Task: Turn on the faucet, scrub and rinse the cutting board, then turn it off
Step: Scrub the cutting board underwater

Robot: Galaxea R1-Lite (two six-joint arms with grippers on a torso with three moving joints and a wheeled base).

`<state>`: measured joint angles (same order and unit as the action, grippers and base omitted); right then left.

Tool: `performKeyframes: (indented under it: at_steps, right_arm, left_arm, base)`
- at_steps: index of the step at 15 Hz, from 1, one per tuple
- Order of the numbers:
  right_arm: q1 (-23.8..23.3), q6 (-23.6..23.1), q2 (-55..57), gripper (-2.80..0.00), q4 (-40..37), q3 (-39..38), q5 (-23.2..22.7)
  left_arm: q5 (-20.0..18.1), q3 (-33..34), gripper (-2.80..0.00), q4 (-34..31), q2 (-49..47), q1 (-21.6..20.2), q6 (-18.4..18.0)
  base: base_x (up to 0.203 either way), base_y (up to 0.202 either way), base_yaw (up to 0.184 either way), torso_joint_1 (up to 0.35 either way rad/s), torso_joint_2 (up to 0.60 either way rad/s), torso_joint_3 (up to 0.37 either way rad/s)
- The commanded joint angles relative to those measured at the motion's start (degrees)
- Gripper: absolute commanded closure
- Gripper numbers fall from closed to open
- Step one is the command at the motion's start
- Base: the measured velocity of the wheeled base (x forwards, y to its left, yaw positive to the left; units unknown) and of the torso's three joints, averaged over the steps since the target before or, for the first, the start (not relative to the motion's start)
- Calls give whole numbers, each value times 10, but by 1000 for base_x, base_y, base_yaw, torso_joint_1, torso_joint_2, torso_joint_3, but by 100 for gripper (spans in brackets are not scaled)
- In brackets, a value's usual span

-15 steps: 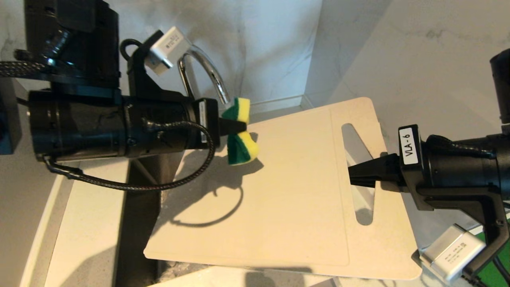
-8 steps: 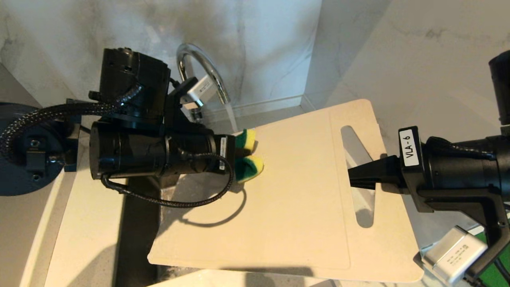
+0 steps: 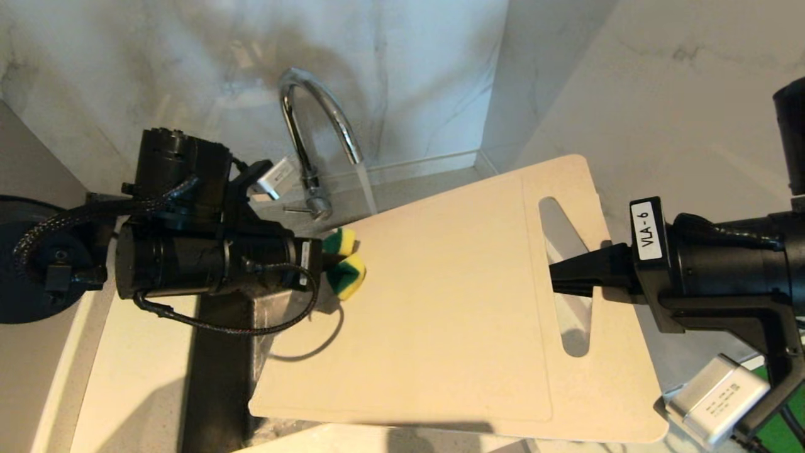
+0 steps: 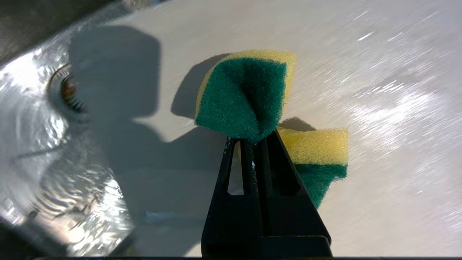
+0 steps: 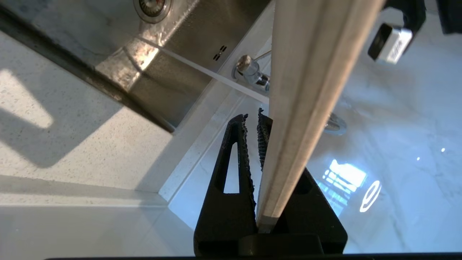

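The cream cutting board (image 3: 453, 302) is held tilted over the sink. My right gripper (image 3: 560, 277) is shut on the strip beside its handle slot. In the right wrist view the board (image 5: 306, 90) runs edge-on between the fingers of the right gripper (image 5: 252, 115). My left gripper (image 3: 324, 259) is shut on a folded green-and-yellow sponge (image 3: 344, 264), which is at the board's left edge. In the left wrist view the sponge (image 4: 242, 97) bulges past the left gripper (image 4: 252, 139) over the wet board (image 4: 361, 54). Water runs from the chrome faucet (image 3: 314, 113) down behind the board's back edge.
The steel sink (image 5: 173, 43) lies under the board, with its drain (image 4: 66, 92) off the board's edge. The faucet's side lever (image 3: 295, 209) sticks out just behind my left wrist. Pale counter (image 3: 144, 352) flanks the sink, and marble walls stand close behind and to the right.
My left gripper has drawn the sponge back and down from by the spout to the board's left edge. A stream of water now shows under the spout. The right arm has stayed put.
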<state>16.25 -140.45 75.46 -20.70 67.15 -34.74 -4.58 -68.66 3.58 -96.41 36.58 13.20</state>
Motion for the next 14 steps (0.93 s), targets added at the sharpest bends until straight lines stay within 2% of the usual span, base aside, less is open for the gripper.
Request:
performKeyframes:
  at_steps: [1, 3, 6, 11, 12, 14]
  right_arm:
    - [0, -8, 0, 0, -1, -1, -2]
    - [0, -3, 0, 0, 0, 0, -2]
    - [1, 3, 1, 0, 23, -8, -2]
    - [0, 10, -5, 0, 28, -12, -2]
    - [0, 11, -6, 0, 28, -12, -2]
    - [1, 10, -6, 0, 28, -13, -2]
  left_arm:
    - [-21, 63, 0, 12, 34, -33, -6]
    - [-40, 129, 0, 41, 56, -61, -9]
    - [-82, 204, 0, 95, 84, -141, -28]
    - [-186, 241, 0, 103, 115, -296, -68]
    - [-205, 237, 0, 103, 129, -308, -70]
    - [-208, 202, 0, 88, 149, -301, -67]
  base:
    - [0, 0, 0, 0, 0, 0]
    - [0, 0, 0, 0, 0, 0]
    - [0, 0, 0, 0, 0, 0]
    - [0, 0, 0, 0, 0, 0]
    - [0, 0, 0, 0, 0, 0]
    - [0, 0, 0, 0, 0, 0]
